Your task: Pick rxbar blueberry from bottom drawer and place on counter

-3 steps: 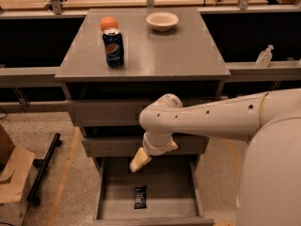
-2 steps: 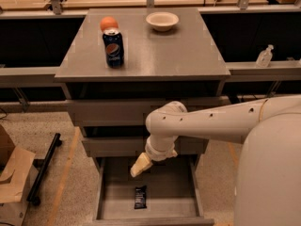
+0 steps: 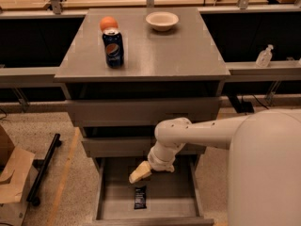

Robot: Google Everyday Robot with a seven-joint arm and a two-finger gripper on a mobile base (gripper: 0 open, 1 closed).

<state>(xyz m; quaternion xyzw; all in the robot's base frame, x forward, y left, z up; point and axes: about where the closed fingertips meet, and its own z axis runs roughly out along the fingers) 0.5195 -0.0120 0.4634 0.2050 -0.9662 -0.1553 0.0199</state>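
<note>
We see the gripper over the open bottom drawer, just behind the rxbar blueberry near its front edge, it's not clamped.

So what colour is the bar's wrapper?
Dark navy-black with pale print, camera view. The bar lies in the drawer; the pincer hovers near it.

One camera, high, mid-range, facing down at counter; pincer low centre, over bottom drawer.
</note>
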